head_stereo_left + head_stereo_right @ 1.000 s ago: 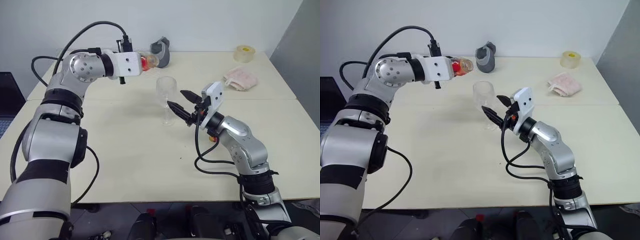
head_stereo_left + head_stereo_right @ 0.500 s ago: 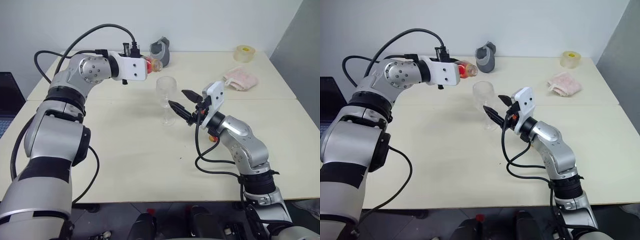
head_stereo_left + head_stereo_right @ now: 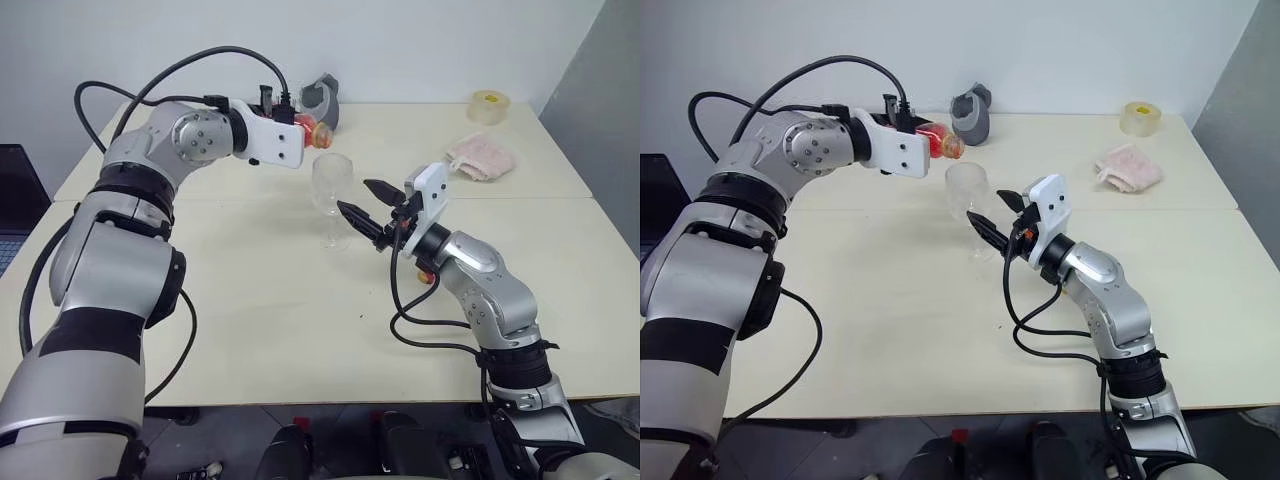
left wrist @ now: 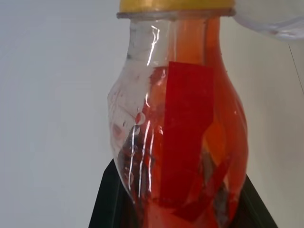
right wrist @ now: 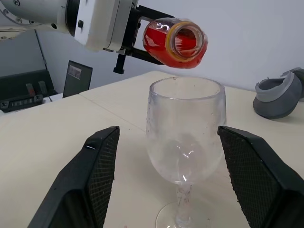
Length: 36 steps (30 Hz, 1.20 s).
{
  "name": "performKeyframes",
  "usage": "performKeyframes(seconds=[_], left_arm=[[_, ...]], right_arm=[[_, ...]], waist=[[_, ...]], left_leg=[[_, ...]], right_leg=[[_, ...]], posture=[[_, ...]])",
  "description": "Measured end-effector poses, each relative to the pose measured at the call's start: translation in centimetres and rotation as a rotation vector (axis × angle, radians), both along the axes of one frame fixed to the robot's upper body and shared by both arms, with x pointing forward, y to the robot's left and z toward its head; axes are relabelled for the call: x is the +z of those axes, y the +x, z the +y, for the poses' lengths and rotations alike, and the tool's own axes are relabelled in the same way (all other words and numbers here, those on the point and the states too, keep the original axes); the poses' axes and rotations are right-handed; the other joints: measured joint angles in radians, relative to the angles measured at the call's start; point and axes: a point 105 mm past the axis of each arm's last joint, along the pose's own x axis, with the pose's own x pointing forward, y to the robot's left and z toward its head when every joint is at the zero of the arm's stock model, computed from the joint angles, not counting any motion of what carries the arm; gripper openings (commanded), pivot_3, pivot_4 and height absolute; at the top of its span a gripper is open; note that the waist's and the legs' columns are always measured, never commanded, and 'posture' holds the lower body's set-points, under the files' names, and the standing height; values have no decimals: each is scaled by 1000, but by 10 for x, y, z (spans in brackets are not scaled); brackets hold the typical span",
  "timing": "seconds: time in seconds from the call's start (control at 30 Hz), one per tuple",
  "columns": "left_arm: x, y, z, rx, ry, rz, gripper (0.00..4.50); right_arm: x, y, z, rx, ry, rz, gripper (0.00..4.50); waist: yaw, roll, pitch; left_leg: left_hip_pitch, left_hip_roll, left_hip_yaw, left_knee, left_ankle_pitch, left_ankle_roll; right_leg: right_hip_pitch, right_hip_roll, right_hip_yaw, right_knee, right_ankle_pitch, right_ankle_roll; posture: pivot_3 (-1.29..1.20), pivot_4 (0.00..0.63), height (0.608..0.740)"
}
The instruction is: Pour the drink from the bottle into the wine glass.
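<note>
Head view: our left gripper (image 3: pixel 300 125) clamps the bottle (image 3: pixel 319 128) tipped above the glass (image 3: pixel 332 196) for pouring; right gripper (image 3: pixel 367 209) flanks the stem, wide. Right wrist view: the mouth overhangs the rim, the bowl looks empty.

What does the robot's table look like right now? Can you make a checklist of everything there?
Surface: pale cream table, two tops joined.
Job's things: small clear plastic bottle of red drink, tipped on its side above the clear stemmed wine glass; glass upright, no red drink seen in it.
Clutter: grey tape dispenser, roll of yellowish tape, crumpled pink cloth, all at the far side.
Grippers: left gripper shut on the bottle; right gripper open either side of the glass, not touching.
Cables: black cables loop over both arms.
Surroundings: plain white wall.
</note>
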Motion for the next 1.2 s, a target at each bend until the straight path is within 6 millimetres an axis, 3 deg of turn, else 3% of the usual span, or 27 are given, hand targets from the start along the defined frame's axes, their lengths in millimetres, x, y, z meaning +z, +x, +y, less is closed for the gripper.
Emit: performKeyframes(seconds=[1.2], left_arm=[[13,0,5,2,115,-117,954]], right_arm=[[1,-1,-1,3,-23,-24,3545]], waist=[[0,0,0]], left_leg=[[0,0,0,0,0,0]], right_leg=[[0,0,0,1,0,0]], posture=[[0,150,740]])
